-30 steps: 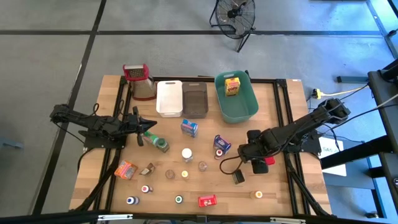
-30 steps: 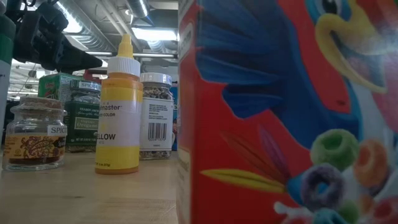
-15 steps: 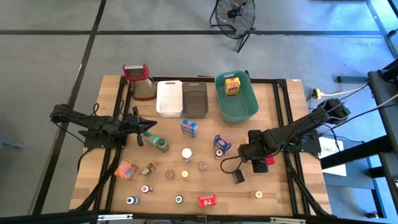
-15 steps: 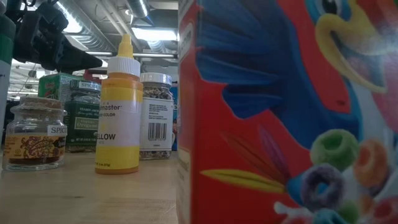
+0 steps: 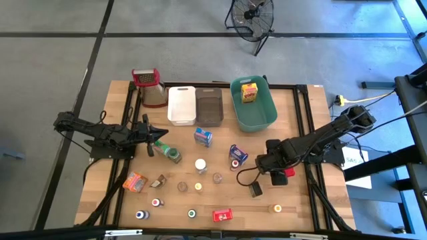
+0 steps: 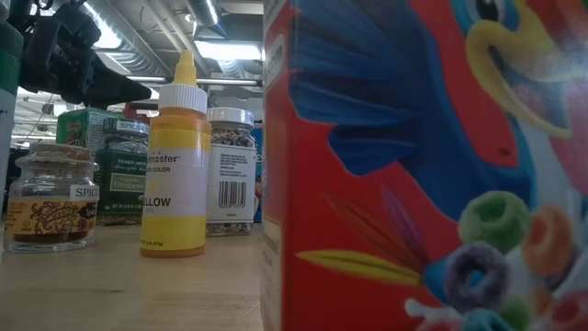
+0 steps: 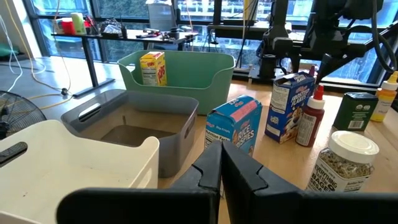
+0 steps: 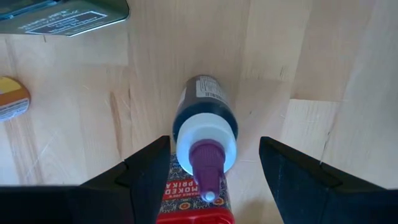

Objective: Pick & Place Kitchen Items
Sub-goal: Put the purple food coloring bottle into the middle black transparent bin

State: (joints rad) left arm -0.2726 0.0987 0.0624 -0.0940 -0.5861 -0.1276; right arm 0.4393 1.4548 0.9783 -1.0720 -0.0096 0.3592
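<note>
Right hand (image 8: 205, 168), open, hung astride an upright purple-tipped dropper bottle (image 8: 204, 127) on the desk (image 8: 298, 56), well apart from the teal bin (image 5: 253, 107); an off-centre closing might topple it; left hand (image 5: 148, 137) shut, idle.

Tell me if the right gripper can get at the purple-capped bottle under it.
Probably yes: the right gripper hangs open straight over the purple-capped bottle, one finger to each side, and nothing lies between them.
</note>
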